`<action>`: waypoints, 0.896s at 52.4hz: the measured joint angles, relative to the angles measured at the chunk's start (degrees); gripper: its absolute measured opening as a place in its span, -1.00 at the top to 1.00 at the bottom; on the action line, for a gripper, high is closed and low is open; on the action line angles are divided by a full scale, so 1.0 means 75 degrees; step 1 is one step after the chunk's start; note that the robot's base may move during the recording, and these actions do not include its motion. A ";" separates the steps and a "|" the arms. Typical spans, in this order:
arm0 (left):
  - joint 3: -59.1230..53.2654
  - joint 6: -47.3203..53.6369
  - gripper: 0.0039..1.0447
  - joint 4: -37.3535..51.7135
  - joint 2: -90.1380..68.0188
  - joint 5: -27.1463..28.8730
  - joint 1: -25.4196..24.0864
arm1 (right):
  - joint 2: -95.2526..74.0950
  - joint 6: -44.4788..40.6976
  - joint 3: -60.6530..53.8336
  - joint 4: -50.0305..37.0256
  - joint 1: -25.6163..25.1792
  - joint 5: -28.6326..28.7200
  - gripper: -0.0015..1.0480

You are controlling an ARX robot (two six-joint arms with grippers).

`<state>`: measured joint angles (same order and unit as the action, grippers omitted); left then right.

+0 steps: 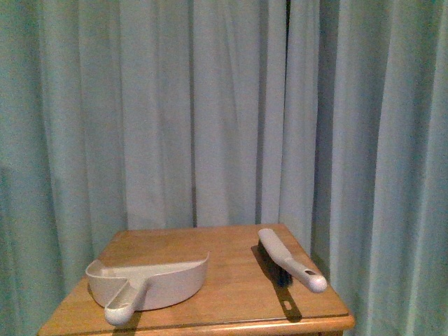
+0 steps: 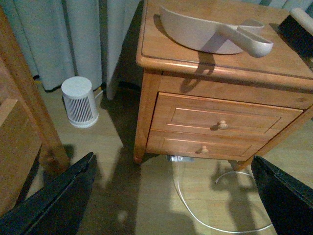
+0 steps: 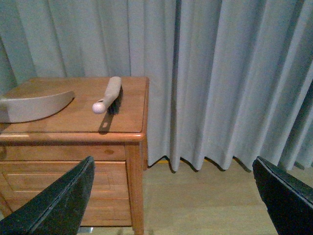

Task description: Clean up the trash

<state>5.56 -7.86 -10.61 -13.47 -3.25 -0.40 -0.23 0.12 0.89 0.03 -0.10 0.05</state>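
The crumpled white paper wad is out of view in every frame. A beige dustpan [image 1: 148, 281] lies on the left of the wooden nightstand [image 1: 231, 262], its handle toward me; it also shows in the left wrist view [image 2: 205, 34] and the right wrist view [image 3: 34, 105]. A beige hand brush [image 1: 288, 260] with dark bristles lies on the right side, also in the right wrist view [image 3: 108, 94]. My left gripper [image 2: 176, 196] is open and empty, high over the floor in front of the nightstand. My right gripper [image 3: 173, 196] is open and empty, over the floor to the nightstand's right.
Grey-blue curtains [image 1: 210, 112] hang behind and beside the nightstand. Its two drawers [image 2: 222, 122] face me. A small white cylindrical appliance [image 2: 79, 102] stands on the floor left of it, a white cable [image 2: 195, 215] lies below, and a wooden frame [image 2: 24, 107] stands further left.
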 joint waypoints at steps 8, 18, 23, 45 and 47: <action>0.1297 0.0358 -0.86 0.2052 -0.2993 0.0009 0.0102 | 0.0000 0.0000 0.0000 0.0000 0.0000 0.0000 -0.86; 0.4197 0.0866 -0.86 0.1865 -0.6583 0.0385 0.0685 | 0.0000 0.0000 0.0000 0.0000 0.0000 0.0000 -0.86; 0.5846 0.0822 -0.86 0.1177 -0.7743 0.0522 0.1154 | 0.0000 0.0000 0.0000 0.0000 0.0000 0.0000 -0.86; 0.9232 -0.0012 -0.86 -0.0912 -1.0806 0.1262 0.2474 | 0.0000 0.0003 0.0000 0.0000 0.0000 0.0000 -0.86; 0.9323 -0.0061 -0.86 -0.1000 -1.0995 0.1268 0.2483 | 0.0000 0.0000 0.0000 0.0000 0.0000 0.0000 -0.86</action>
<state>75.48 -8.32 -18.11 -95.94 6.26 18.22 -0.23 0.12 0.89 0.03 -0.10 0.05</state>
